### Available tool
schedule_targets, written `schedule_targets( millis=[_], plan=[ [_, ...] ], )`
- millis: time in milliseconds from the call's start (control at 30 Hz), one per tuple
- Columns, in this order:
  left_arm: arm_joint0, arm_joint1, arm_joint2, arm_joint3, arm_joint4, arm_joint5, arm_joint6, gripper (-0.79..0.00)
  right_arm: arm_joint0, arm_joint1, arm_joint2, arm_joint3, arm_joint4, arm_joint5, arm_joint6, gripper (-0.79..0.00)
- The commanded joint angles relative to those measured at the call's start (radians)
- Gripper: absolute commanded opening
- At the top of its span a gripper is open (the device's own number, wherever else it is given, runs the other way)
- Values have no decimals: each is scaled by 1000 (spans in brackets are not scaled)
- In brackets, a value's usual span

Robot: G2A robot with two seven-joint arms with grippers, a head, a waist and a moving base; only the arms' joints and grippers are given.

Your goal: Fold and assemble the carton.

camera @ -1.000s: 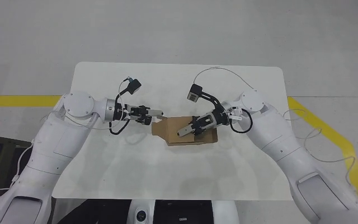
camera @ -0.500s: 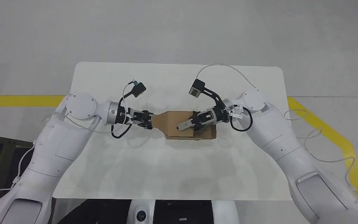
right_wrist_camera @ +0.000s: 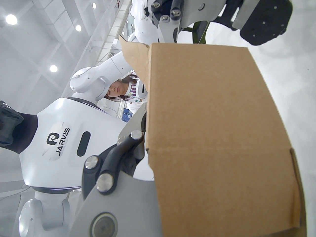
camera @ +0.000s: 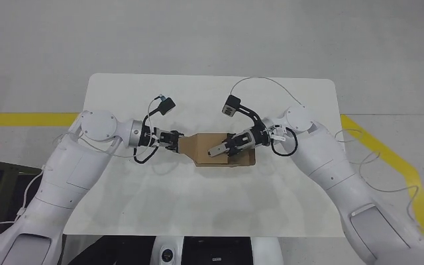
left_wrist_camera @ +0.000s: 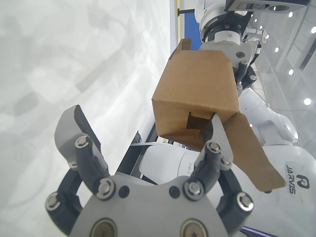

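**Carton spans the gap between the two grippers, its long axis running from one to the other.**
The right gripper [camera: 216, 151] seems clamped on a wall of the carton [camera: 197, 147], though its far finger is hidden. The left gripper [camera: 175, 140], jaws spread wide, sits at the carton's opposite end. One fingertip [left_wrist_camera: 217, 124] touches the half-closed end, and the loose flap [left_wrist_camera: 254, 154] juts outside that finger. The edges of the table [camera: 132, 199] lie well apart from both.

White table [camera: 119, 192], rounded corners; carton [camera: 197, 147] at its middle, contact unclear
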Motion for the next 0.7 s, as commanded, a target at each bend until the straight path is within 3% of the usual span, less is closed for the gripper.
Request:
schedule_targets(
  millis=[0,333,667],
  plan=[
    [1,0,-4,5,-3,1,5,0,0,1,7,12,-4,-7,-7,-785],
    [9,13,-72,35,-29,-6,26,0,-7,23,66,107,-87,-50,-52,-785],
    [29,22,-110,-27,-27,-15,37,0,-8,22,52,90,-215,20,-140,-785]
  ],
)
